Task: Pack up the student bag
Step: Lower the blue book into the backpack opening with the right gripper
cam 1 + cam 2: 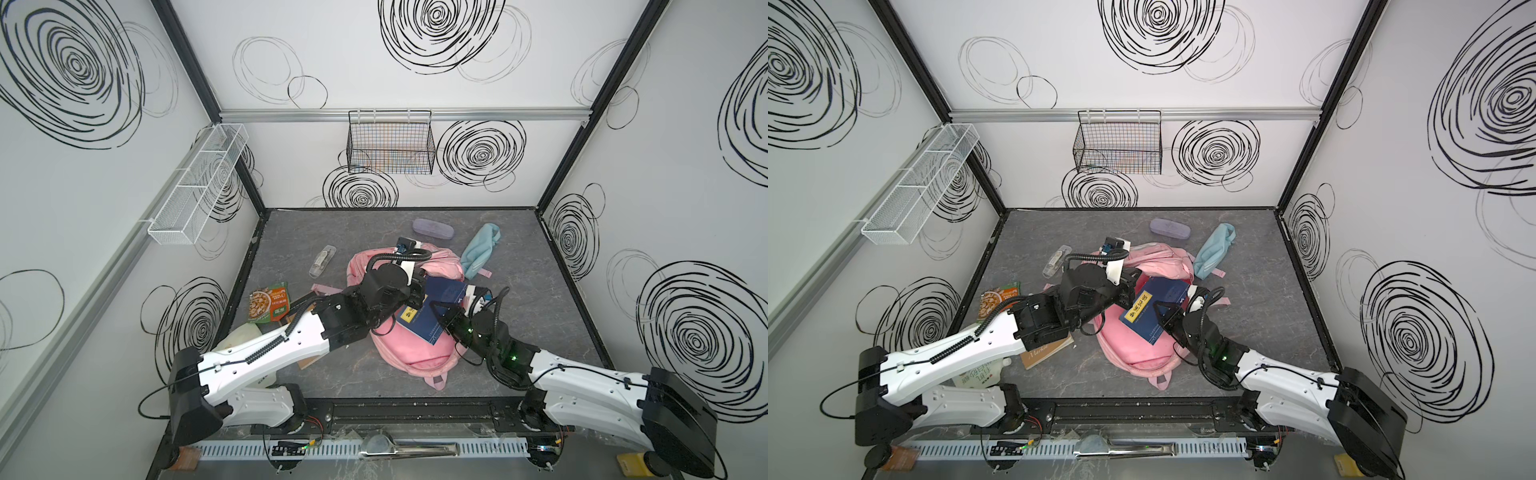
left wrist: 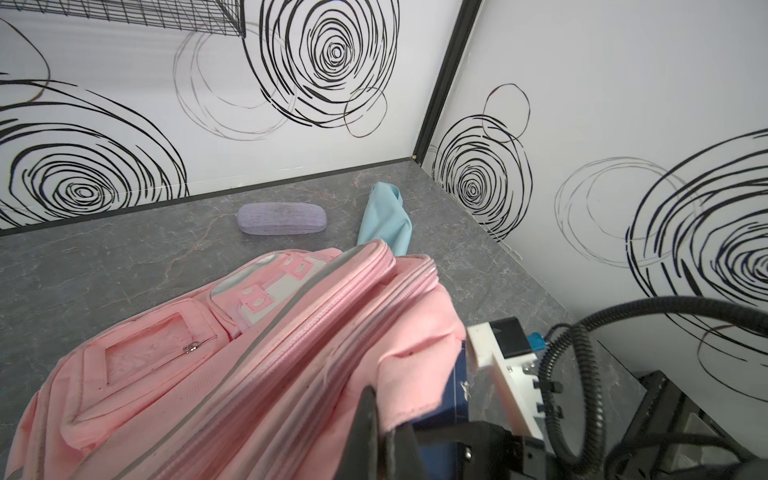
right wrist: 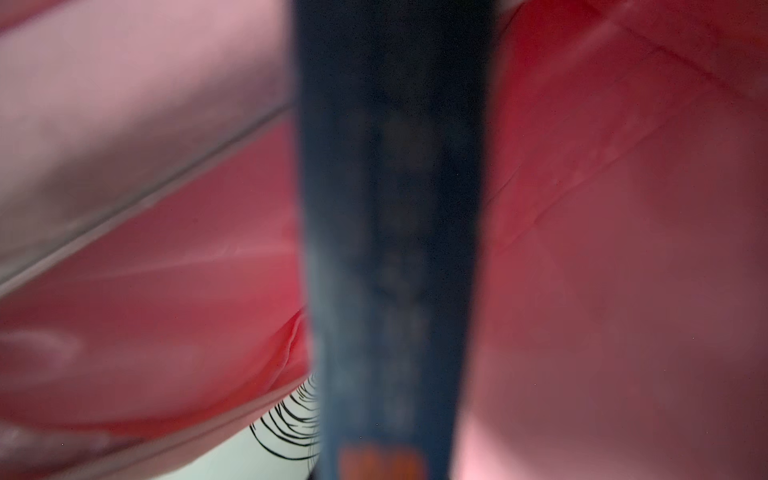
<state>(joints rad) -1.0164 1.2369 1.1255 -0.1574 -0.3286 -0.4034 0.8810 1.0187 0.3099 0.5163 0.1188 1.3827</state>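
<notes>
One green-orange foil snack packet [image 1: 269, 301] lay at nine o'clock of one large pink fabric backpack [image 1: 411, 349], central on the counter [image 1: 540, 324]. Left jaws pinched its rim; right jaws clamped one dark-blue rectangular book [image 1: 444, 291] at its two o'clock.

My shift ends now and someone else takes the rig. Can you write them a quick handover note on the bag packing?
Left gripper: jaws shut on the backpack's opening edge, holding it up.
Right gripper: jaws shut on the blue book, partway into the opening.
Done: nothing seen fully inside.
Left: seat the book; then probably glasses case, blue pouch, clear box, snack packet, notebook, all on the table.
</notes>
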